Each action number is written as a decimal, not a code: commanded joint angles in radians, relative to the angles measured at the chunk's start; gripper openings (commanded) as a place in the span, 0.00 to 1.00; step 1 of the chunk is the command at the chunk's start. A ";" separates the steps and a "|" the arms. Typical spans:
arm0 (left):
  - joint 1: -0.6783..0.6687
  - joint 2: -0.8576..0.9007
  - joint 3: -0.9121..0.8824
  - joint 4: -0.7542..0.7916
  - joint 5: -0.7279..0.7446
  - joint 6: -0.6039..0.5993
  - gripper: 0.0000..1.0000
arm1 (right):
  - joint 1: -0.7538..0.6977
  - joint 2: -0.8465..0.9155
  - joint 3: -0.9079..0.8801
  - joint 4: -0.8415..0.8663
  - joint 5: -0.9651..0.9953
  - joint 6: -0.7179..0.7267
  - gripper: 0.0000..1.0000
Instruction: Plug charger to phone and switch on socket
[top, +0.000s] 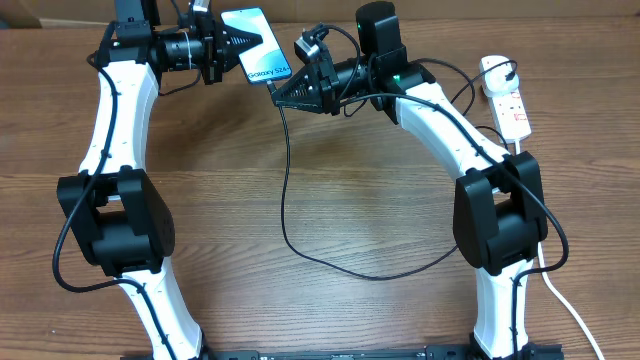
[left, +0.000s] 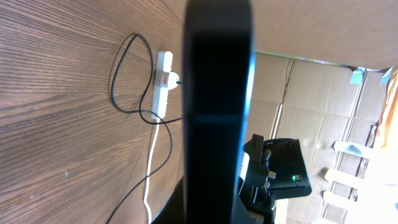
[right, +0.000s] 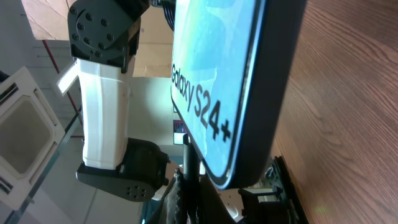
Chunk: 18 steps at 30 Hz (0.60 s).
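Blue-screened phone (top: 258, 45) reading "Galaxy S24+" clamped in left claw (top: 232, 48), right claw (top: 282, 98) pinching black charger (top: 285, 200) tip at its lettered end, white red-marked power strip (top: 506, 96) on bench (top: 330, 180)

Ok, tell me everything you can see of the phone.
The phone is a slim rectangle with rounded corners, a dark frame and a pale blue screen reading "Galaxy S24+" near one short end. It is at the far side of the table, angled, screen up, with the labelled end toward the right gripper. The left gripper clamps it from the other side. The charger tip, in the right gripper, is close to the labelled end; whether it is plugged in cannot be told.
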 joint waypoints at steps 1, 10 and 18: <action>0.001 0.000 0.010 0.004 0.055 0.000 0.04 | 0.003 -0.031 0.016 0.007 0.002 0.003 0.04; 0.002 0.000 0.010 0.004 0.057 0.000 0.04 | -0.014 -0.031 0.016 0.008 0.002 0.003 0.04; 0.002 0.000 0.010 0.004 0.064 0.000 0.04 | -0.019 -0.031 0.016 0.008 0.003 0.003 0.04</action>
